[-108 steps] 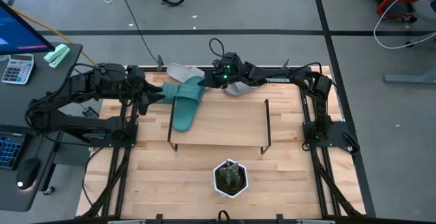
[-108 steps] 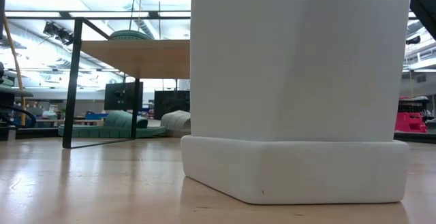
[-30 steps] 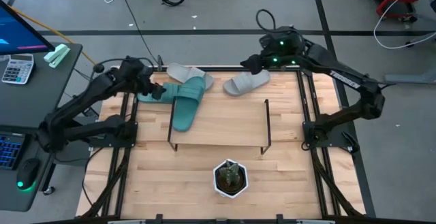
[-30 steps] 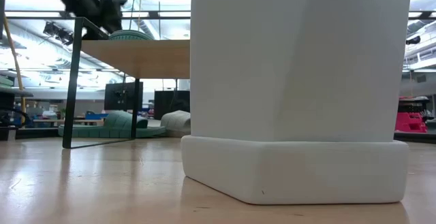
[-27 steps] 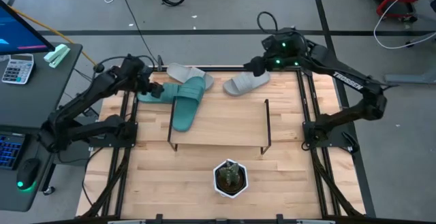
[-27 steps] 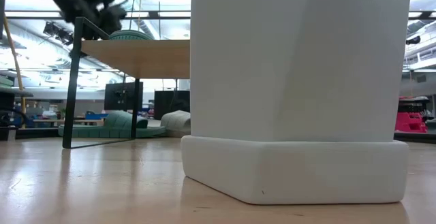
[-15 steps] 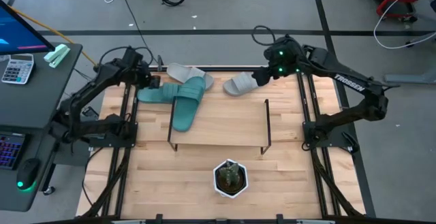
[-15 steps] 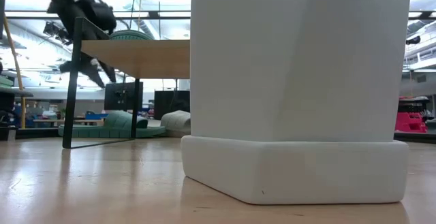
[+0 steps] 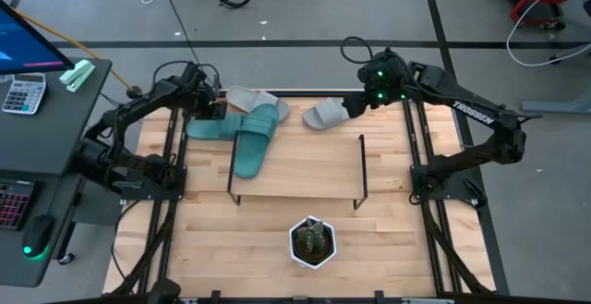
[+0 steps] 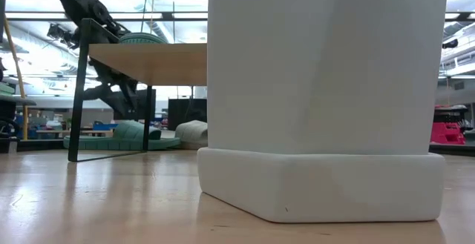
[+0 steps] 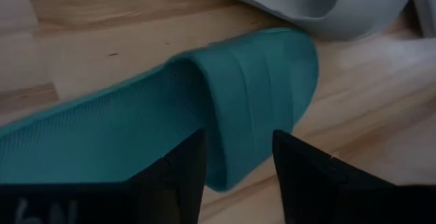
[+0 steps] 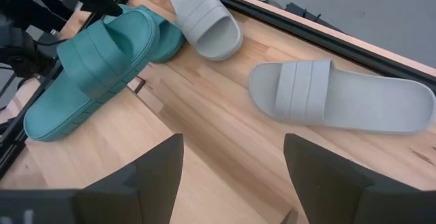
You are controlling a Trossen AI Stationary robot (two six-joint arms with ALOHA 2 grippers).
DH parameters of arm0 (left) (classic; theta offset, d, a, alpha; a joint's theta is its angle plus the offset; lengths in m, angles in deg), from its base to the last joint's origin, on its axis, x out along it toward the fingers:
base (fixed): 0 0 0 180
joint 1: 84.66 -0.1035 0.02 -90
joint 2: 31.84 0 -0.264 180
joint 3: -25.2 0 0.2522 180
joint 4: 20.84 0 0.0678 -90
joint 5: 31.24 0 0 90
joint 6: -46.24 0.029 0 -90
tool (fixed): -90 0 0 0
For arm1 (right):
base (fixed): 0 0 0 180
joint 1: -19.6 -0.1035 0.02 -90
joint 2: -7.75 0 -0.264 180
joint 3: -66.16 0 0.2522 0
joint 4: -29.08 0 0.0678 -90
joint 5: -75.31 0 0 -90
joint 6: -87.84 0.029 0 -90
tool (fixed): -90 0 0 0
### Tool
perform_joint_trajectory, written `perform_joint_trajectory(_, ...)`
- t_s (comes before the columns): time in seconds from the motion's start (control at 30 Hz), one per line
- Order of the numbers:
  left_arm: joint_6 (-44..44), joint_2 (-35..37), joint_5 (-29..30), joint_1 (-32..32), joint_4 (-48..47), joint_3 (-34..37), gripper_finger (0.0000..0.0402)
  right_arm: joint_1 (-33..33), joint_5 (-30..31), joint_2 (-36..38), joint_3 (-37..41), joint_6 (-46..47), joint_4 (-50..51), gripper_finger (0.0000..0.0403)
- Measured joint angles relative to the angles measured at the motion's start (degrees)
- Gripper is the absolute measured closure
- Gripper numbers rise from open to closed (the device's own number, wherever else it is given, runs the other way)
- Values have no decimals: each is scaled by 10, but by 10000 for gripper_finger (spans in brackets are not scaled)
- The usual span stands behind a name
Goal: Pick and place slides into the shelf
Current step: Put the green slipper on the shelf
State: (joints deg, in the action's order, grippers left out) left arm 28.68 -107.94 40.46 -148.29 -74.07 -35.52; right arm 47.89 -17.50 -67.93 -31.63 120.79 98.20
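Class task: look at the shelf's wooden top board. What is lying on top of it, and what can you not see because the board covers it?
One teal slide lies on the shelf, its strap end overhanging the back edge. From above, the board hides the table beneath it.

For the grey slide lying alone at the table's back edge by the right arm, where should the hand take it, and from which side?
Probably across the wide strap of the grey slide, coming from above. It lies flat, sole down, apart from the other slides, and the raised strap gives both fingers something to close on. The open right hand hovers beside it.
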Motion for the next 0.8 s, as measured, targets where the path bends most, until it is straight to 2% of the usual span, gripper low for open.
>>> perform_joint_trajectory(0.43, -17, -59, 2, 7, 34, 0, 188, 0, 0, 0, 0, 4, -1, 142)
perform_joint_trajectory(0.8, -27, -105, 0, 32, 75, 0, 198, 0, 9, 0, 0, 5, -1, 142)
